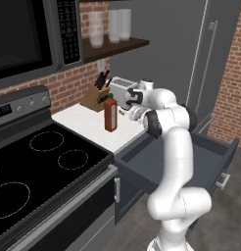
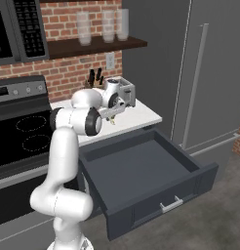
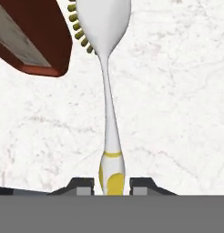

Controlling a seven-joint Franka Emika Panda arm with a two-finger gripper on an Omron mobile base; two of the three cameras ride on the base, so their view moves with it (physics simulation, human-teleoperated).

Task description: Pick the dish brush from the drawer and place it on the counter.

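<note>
In the left base view the black stovetop (image 1: 39, 162) fills the left, and the white counter (image 1: 85, 122) runs beside it. On the counter stand a knife block (image 1: 95, 95), a red sauce bottle (image 1: 110, 113) and a toaster (image 1: 123, 88) against the brick wall. Right of the bottle the arm bends over the counter's edge, its gripper (image 3: 112, 186) low above the slab. In the hand view the dish brush (image 3: 107, 73) lies between the two finger tips (image 3: 85, 186), its yellow handle end in the narrow gap and its whitish head pointing away over the speckled surface, next to the bottle's red base. The jaws stand close about the handle; whether they press it or have just let go is hard to tell. Further right, the dark-grey drawer (image 2: 156, 195) is pulled fully open below the counter.
</note>
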